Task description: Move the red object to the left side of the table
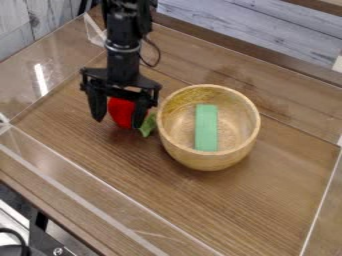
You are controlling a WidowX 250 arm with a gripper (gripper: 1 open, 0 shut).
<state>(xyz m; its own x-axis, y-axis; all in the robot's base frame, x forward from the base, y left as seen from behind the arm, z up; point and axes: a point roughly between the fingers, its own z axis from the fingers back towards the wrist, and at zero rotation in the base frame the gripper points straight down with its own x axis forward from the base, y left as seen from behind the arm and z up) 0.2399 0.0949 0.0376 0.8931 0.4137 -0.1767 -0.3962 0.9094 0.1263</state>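
Camera: claw (122, 111) astride the red object (123, 110).
Fingers spread wide either side, beside wooden bowl (238, 143) on tabletop (94, 180).

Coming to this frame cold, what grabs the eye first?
The black gripper stands out, lowered left of centre with its open fingers on either side of the small red toy fruit on the brown wood-grain table. Just right of it sits a round wooden bowl with a flat green block lying inside.

One cam, raised, looks down at an angle across table (80, 150), fairly near.
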